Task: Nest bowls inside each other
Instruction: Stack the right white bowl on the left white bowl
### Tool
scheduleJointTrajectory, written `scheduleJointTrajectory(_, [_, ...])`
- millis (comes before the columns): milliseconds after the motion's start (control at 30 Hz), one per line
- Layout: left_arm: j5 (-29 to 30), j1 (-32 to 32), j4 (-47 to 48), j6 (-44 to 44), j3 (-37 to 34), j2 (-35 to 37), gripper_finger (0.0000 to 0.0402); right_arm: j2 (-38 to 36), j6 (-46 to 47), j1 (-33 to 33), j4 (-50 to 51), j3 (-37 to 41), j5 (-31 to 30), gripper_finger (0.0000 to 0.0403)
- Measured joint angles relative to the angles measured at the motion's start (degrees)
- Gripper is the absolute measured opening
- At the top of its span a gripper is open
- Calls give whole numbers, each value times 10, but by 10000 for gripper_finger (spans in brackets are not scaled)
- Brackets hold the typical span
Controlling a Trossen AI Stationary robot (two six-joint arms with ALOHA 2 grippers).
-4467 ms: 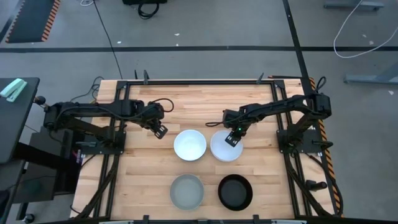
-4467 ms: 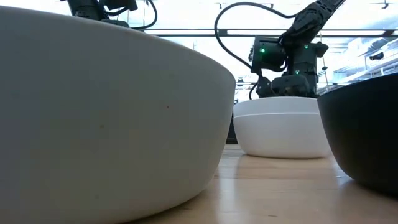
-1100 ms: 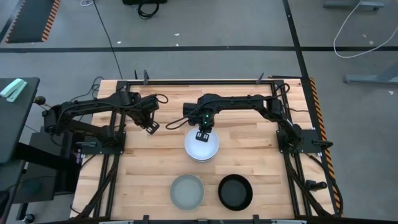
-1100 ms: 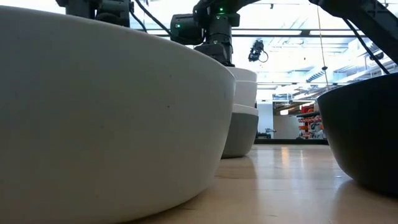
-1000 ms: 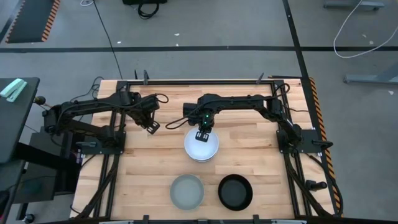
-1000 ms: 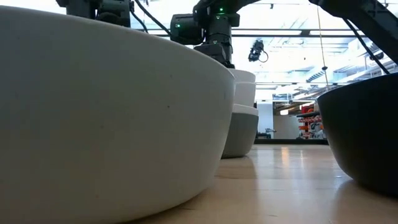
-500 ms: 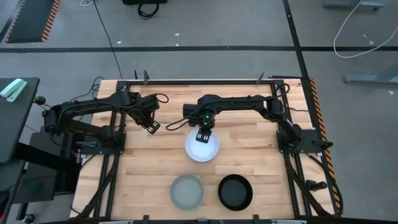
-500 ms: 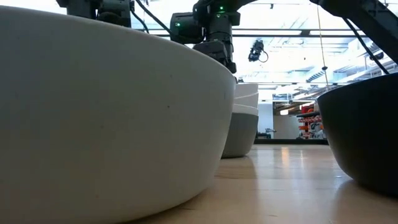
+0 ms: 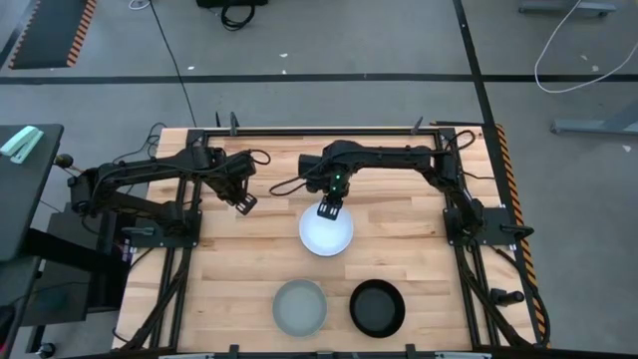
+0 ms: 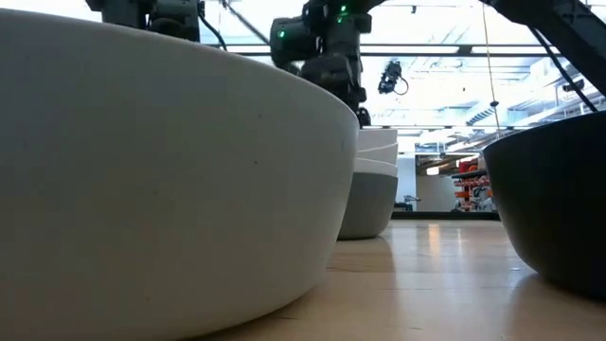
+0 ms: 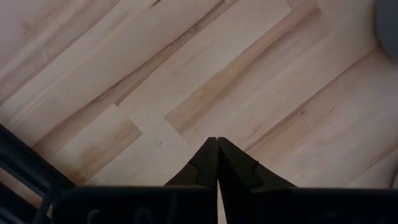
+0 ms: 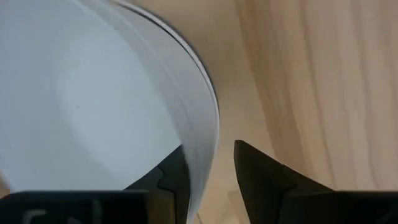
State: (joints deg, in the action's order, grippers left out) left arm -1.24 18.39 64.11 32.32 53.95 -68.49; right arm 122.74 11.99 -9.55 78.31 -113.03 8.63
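A stack of nested bowls [image 9: 326,231] stands mid-table, one white bowl inside another. My right gripper [image 9: 328,209] is open just above the stack's far rim [image 12: 202,134]. One finger [image 12: 174,177] is over the inside of the rim and the other [image 12: 261,180] over the outside. In the low view the fingertips [image 10: 358,112] hang clear of the top bowl [image 10: 377,142]. A light grey bowl [image 9: 300,306] and a black bowl [image 9: 378,308] sit separately near the near edge. My left gripper [image 9: 244,202] is shut and waits left of the stack.
The light grey bowl [image 10: 142,170] and the black bowl [image 10: 559,208] stand close to the low camera and fill most of its view. Under my left gripper [image 11: 217,142] there is bare wood. The table's metal frame [image 9: 319,131] runs along the far edge.
The top white bowl has sunk lower into the stack and now sits level in it. My right gripper has carried the bowl left onto the other white one.
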Motion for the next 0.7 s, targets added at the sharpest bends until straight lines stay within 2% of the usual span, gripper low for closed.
scheduleJointTrajectory(200, [1,0,-14,0,0,0,31,-61,5,-10,-13,-1,-5,124])
scheduleJointTrajectory(400, [1,0,-20,1,0,0,15,-119,-12,-1,-44,-1,-7,115])
scheduleJointTrajectory(567, [1,0,-20,1,0,0,7,-142,-29,1,-47,-1,-11,59])
scheduleJointTrajectory(700, [4,0,-20,1,0,0,20,-140,-38,1,-52,-1,-16,9])
